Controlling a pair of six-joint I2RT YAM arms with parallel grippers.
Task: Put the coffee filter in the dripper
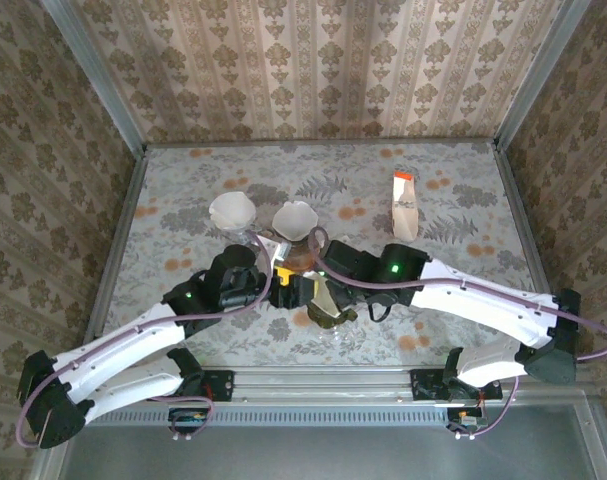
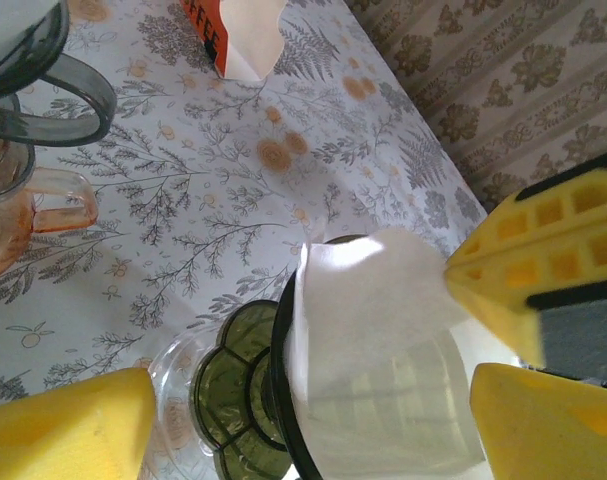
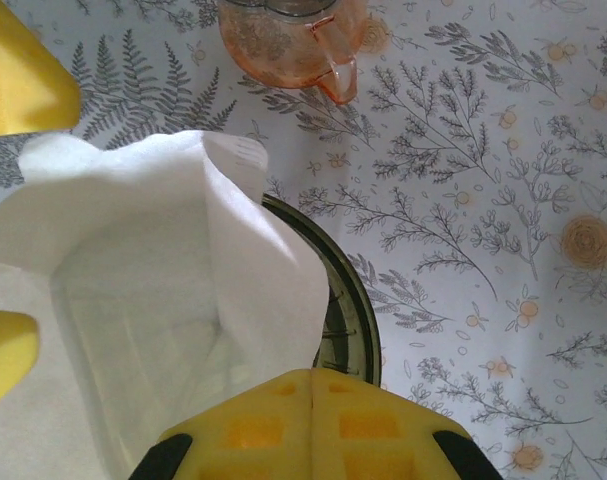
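The filter [image 3: 173, 270] stands open in the green dripper [image 3: 350, 310], just under our right gripper [image 3: 313, 385], whose fingers are pinched together on the filter's rim. Our left gripper [image 2: 313, 400] is spread wide and empty, with dripper and filter between its fingers. Ahead of the right gripper an orange jug [image 3: 288, 35] stands on the table [image 3: 503, 200]. A filter pack [image 2: 233, 35] lies well ahead of the left one.

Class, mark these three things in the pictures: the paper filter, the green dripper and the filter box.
paper filter [image 3: 173, 290], right wrist view, on its inner wall.
green dripper [image 2: 228, 395], left wrist view, on its ribbed base.
filter box [image 1: 405, 210], top view, on its white face.
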